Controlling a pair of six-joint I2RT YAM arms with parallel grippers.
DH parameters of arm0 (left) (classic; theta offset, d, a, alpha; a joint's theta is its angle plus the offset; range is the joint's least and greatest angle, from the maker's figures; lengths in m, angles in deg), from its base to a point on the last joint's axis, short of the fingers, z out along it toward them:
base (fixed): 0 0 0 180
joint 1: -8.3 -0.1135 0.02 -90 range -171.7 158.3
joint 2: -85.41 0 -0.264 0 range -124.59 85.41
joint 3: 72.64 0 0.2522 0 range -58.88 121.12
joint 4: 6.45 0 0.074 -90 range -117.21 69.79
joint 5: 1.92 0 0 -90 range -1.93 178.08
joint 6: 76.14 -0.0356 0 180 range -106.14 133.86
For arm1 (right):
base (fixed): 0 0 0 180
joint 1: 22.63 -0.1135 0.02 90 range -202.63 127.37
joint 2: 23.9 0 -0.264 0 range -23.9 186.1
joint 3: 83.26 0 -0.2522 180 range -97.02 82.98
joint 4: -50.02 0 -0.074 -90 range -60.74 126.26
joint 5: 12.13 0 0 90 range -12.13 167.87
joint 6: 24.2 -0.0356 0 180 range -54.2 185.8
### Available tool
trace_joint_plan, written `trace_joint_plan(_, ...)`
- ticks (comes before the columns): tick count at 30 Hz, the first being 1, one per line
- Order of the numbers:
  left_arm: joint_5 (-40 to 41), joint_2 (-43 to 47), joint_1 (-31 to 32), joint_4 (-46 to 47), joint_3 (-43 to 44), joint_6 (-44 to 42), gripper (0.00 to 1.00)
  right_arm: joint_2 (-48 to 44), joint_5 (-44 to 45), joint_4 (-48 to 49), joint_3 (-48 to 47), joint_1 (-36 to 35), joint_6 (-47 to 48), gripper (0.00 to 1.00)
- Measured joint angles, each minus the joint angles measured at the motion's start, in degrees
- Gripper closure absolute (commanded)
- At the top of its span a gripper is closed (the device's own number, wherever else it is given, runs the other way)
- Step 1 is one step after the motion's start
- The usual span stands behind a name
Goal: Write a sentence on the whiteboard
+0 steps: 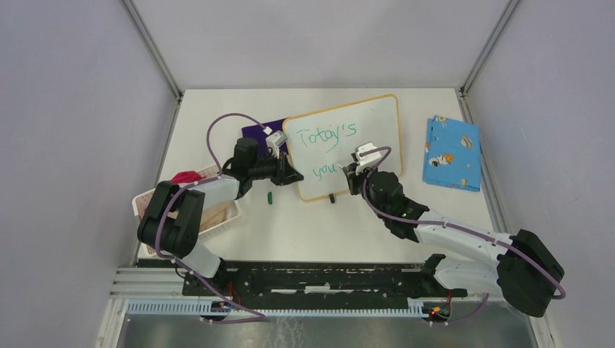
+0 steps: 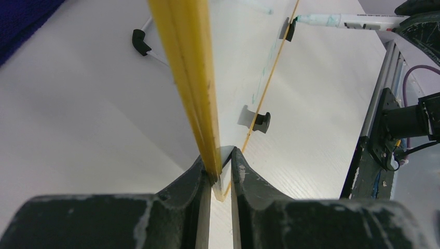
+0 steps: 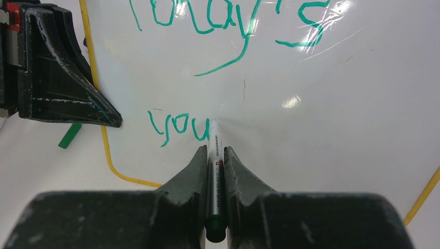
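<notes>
— Where's the whiteboard (image 1: 381,127)?
— Standing on the worktop (image 1: 304,232); my left tool (image 2: 220,160) is pinching its frame edge.
— And the right tool (image 3: 212,151)?
— It's gripping the marker (image 3: 212,134), tip touching the whiteboard beside the sentence (image 3: 182,128), right after "you".

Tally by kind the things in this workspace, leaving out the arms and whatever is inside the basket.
whiteboard: 1
marker: 1
green cap: 1
cloths (purple cloth, blue patterned cloth): 2
basket: 1
Total: 6
</notes>
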Motion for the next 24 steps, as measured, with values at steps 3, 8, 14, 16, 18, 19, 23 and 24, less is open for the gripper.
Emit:
trace_joint_plan(3, 0.13, 0.00, 0.04, 0.00, 0.00, 0.00, 0.98, 0.39, 0.04, 0.02, -0.76, 0.20, 0.04, 1.00)
trace_joint_plan(8, 0.26, 0.00, 0.15, -0.02, 0.09, -0.02, 0.98, 1.40, 0.07, 0.00, -1.03, 0.31, 0.20, 1.00)
trace_joint_plan(14, 0.31, 0.00, 0.20, -0.02, 0.09, -0.04, 0.98, 2.38, 0.11, 0.07, -1.07, 0.85, 0.20, 1.00)
trace_joint_plan(16, 0.44, 0.00, 0.20, -0.02, 0.09, -0.04, 0.98, 2.60, 0.15, 0.44, -1.07, 0.90, 0.20, 1.00)
trace_joint_plan(18, 0.46, 0.00, 0.22, -0.04, 0.09, -0.04, 0.98, 2.62, 0.15, 0.44, -1.07, 0.92, 0.20, 1.00)
trace_joint_plan(19, 0.48, 0.00, 0.22, -0.04, 0.09, -0.02, 0.98, 2.62, 0.15, 0.46, -1.07, 0.94, 0.17, 1.00)
trace_joint_plan(23, 0.50, 0.00, 0.22, -0.04, 0.09, -0.04, 0.98, 2.60, 0.15, 0.46, -1.07, 0.96, 0.15, 1.00)
trace_joint_plan(24, 0.48, 0.00, 0.22, -0.04, 0.09, -0.04, 0.98, 2.60, 0.15, 0.46, -1.05, 0.96, 0.15, 1.00)
